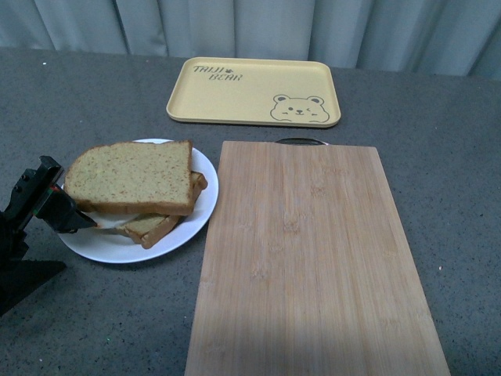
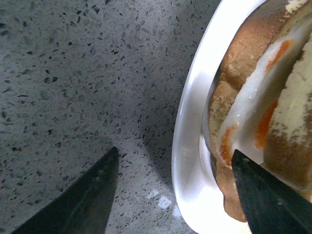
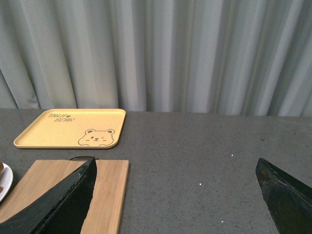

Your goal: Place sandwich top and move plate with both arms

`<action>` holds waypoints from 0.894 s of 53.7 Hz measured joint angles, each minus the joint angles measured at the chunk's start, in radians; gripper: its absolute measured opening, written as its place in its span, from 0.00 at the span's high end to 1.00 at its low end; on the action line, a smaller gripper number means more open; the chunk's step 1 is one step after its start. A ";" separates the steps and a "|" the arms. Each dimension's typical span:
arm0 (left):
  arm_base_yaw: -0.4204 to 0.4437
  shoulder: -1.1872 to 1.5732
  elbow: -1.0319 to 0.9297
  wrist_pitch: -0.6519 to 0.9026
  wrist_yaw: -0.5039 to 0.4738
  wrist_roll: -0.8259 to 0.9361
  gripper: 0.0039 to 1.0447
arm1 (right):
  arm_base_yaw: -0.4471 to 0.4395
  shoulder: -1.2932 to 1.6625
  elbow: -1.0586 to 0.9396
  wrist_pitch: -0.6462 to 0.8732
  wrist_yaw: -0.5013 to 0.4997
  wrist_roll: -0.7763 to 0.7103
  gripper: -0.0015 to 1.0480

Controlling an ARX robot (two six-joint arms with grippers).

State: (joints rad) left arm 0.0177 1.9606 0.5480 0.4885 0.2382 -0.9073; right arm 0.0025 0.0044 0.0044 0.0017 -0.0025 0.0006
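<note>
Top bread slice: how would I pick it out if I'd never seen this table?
Find the big wooden board in the middle of the grey table; a round white plate sits just left of it. The top slice is the uppermost bread on that plate, bare-faced, lying over the lower slice and egg.

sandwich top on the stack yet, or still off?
On. The sandwich top rests over the egg-bearing slice on the plate.

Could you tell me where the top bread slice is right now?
In the front view, the thick speckled tan-brown bread slice sits topmost on the round white plate, left of the bamboo cutting board.
</note>
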 joint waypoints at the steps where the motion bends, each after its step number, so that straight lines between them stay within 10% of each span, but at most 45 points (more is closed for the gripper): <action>1: -0.001 0.003 0.003 0.000 0.002 -0.001 0.40 | 0.000 0.000 0.000 0.000 0.000 0.000 0.09; 24: -0.006 0.032 0.034 0.025 0.050 -0.049 0.95 | 0.000 0.000 0.000 0.000 0.000 0.000 0.09; 48: 0.030 0.033 -0.084 0.309 0.130 -0.150 0.97 | 0.000 0.000 0.000 0.000 0.000 0.000 0.09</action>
State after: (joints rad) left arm 0.0475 1.9934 0.4644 0.7979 0.3687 -1.0573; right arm 0.0025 0.0044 0.0044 0.0017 -0.0025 0.0006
